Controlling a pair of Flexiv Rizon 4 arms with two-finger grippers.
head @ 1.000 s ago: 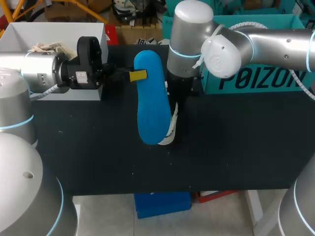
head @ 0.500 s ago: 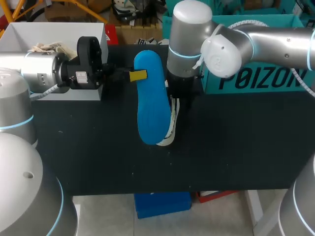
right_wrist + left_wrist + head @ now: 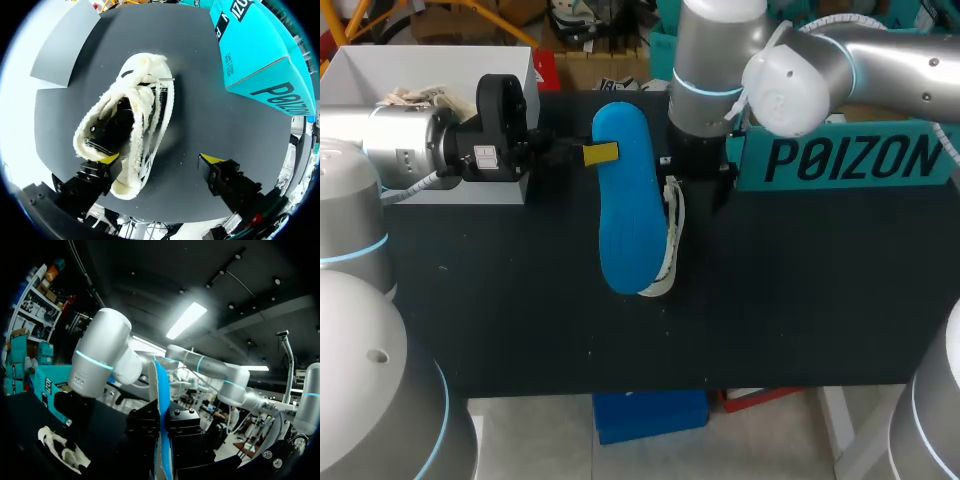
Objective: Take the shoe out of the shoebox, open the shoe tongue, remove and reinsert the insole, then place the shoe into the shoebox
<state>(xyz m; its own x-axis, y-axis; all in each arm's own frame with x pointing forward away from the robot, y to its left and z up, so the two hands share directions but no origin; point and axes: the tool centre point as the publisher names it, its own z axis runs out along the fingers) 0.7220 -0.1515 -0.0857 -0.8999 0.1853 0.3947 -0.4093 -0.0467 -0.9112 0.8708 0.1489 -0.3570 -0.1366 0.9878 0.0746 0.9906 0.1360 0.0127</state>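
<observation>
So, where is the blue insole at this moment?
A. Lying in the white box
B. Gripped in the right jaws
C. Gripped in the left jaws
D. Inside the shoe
C: the left jaws are shut on the blue insole from two sides, holding it outside the shoe, which lies on the table.
</observation>
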